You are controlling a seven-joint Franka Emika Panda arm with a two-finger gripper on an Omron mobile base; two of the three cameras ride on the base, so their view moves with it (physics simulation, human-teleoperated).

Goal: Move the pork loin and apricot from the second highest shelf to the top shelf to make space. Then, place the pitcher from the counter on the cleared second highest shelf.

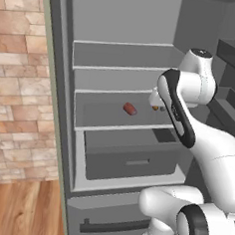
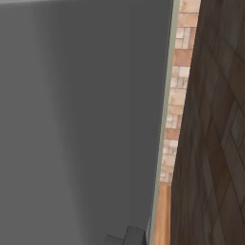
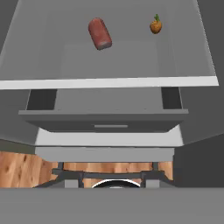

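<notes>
Apparently tool's spread impossible to tell, well short of pork loin (image 3: 100,33) and apricot (image 3: 155,26).

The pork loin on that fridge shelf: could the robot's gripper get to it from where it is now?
Probably yes. The fridge stands open, and the pork loin lies alone on the second highest shelf with bare grey panel around it. The apricot sits well apart from it. Nothing stands between hand and meat in the hand view.

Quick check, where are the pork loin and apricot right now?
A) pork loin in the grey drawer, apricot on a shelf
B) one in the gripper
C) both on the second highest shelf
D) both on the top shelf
C: the pork loin and the apricot both lie apart on the second highest shelf, above the grey drawer.
</notes>
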